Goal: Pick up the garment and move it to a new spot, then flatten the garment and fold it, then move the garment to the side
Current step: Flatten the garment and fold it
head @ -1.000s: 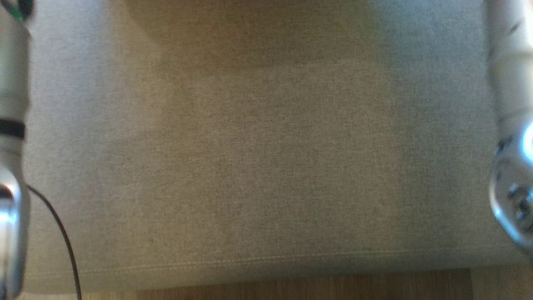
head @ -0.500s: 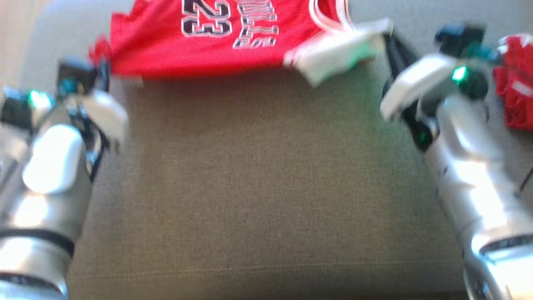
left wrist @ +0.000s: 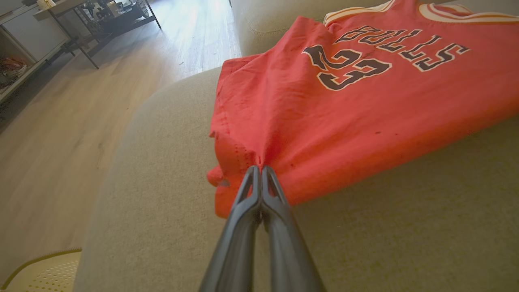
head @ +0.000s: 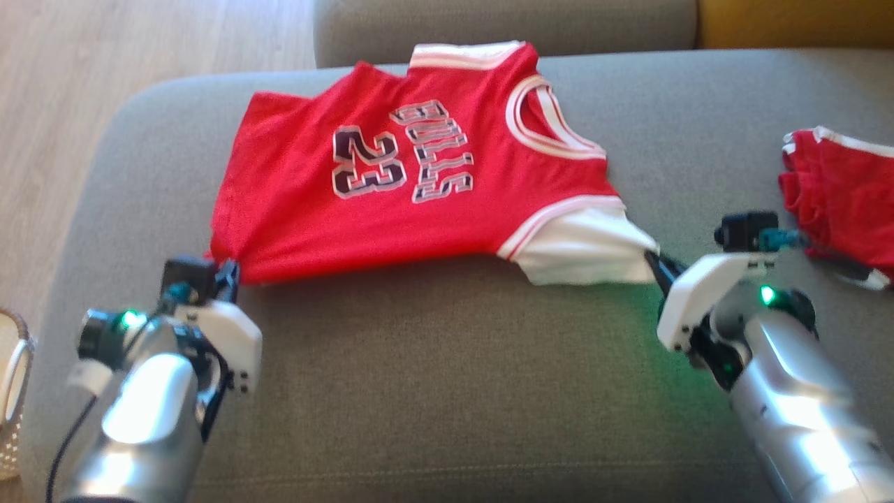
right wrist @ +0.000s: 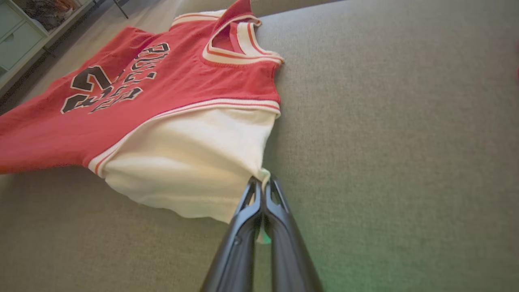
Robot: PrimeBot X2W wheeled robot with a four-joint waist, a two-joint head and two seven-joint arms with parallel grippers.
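The garment point(head: 391, 188) is a red jersey with white trim, the number 23 and a white sleeve, spread on the grey couch seat point(head: 447, 377). My left gripper point(head: 227, 272) is shut on its red bottom corner; the left wrist view has the fingertips point(left wrist: 259, 172) pinching bunched red cloth point(left wrist: 324, 113). At the white sleeve's edge my right gripper point(head: 655, 260) is shut on the cloth. Seen from the right wrist, the tips point(right wrist: 261, 182) clamp the white sleeve point(right wrist: 194, 162).
A second red piece of clothing point(head: 845, 195) lies on the seat at the far right. The couch backrest point(head: 503, 24) runs along the top. Wood floor point(head: 63, 105) lies past the seat's left edge, with a pale basket point(head: 10, 391) at the lower left.
The head camera has swung up from bare couch fabric to the jersey and both arms. The garment itself has also moved, carried across and down onto the seat by my shut grippers.
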